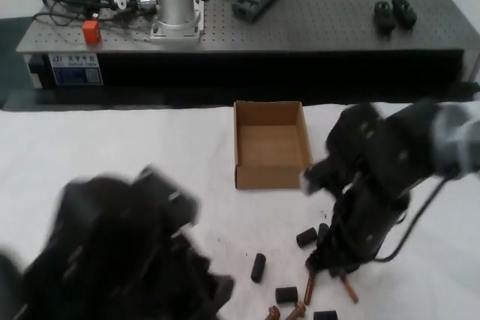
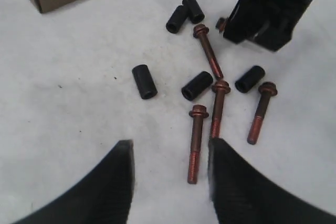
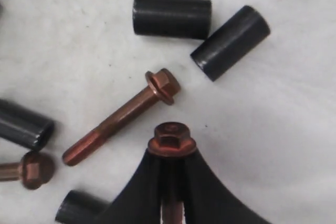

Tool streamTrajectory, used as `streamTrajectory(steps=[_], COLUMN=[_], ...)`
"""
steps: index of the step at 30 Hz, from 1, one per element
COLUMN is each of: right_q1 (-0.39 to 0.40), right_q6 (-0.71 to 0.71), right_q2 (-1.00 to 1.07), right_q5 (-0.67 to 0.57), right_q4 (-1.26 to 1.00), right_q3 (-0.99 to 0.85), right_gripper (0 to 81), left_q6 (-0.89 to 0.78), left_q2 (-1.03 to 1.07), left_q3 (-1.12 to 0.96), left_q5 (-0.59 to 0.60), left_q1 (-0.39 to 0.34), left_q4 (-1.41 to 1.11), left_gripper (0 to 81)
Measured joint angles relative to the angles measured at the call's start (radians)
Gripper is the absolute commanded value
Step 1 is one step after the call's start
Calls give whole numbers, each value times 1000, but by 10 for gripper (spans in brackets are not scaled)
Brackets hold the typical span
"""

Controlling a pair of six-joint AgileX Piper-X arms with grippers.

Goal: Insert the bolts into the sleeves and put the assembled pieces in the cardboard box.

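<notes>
The right arm (image 1: 390, 170) comes in from the right side of the bench and bends steeply down, its wrist pointing at the white cloth (image 1: 112, 140) just in front of the open-topped cardboard box (image 1: 270, 144). The right gripper (image 3: 171, 184) is clamped on a copper-coloured flange bolt (image 3: 171, 139). Its two black fingers (image 3: 139, 190) press the shank from either side, and the hex head sticks out just past the fingertips. Whether this gripped bolt is clear of the cloth cannot be told. Just beside it a second bolt (image 3: 123, 115) lies flat, its head turned toward a pair of black sleeves (image 3: 171, 17) that lie on their sides close together.

The left arm (image 1: 112, 260) sits low at the near left of the bench, angled toward the same scatter of parts. The left gripper (image 2: 170, 182) hangs over the cloth with its jaws spread wide and nothing between the pads. From its wrist camera, the threaded end of a loose bolt (image 2: 195, 145) lies in line with the gap. Farther out, two more bolts (image 2: 218, 108) lie roughly alongside that one, and a shorter-looking bolt (image 2: 208, 51) lies left of the right gripper's black body. Three single sleeves (image 2: 144, 81) lie apart from one another among the bolts, all on their sides. A corner of the cardboard box shows beyond them, well apart from the left gripper.
</notes>
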Motion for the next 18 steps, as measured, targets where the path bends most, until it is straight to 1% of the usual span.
streamTrajectory(steps=[1,2,3,4,5,6,7,8,9,13,14,18], right_q1=[-13,-21,-36,-38,-47,-71,-84,-108,-110,-153,-167,-183], right_q6=[0,2,3,3,7,17,20,20,22,24,27,36], right_q2=[-79,-127,-219,-228,-269,-364,-408,-486,-493,-622,-682,-743], right_q5=[-20,-25,-32,-34,-37,-37,-37,-37,-37,-37,-37,-37], right_q4=[11,22,35,63,82,116,132,159,162,204,210,216], right_q3=[-1,-1,2,13,21,41,52,76,78,120,145,176], right_gripper=[36,36,36,36,36,36,36,36,36,36,36,36], left_q6=[26,54,122,160,203,207,207,207,207,207,203,182], left_q2=[0,55,160,214,312,366,458,516,601,746,776,845], left_q3=[-45,-94,-205,-259,-363,-420,-522,-575,-669,-830,-860,-921], left_q5=[13,25,45,50,54,55,55,55,55,49,49,23], left_q1=[0,0,0,0,3,5,12,17,25,30,29,29], left_q4=[25,55,126,166,253,298,386,423,482,588,614,674], left_gripper=[329,329,329,328,322,314,312,312,312,312,312,338])
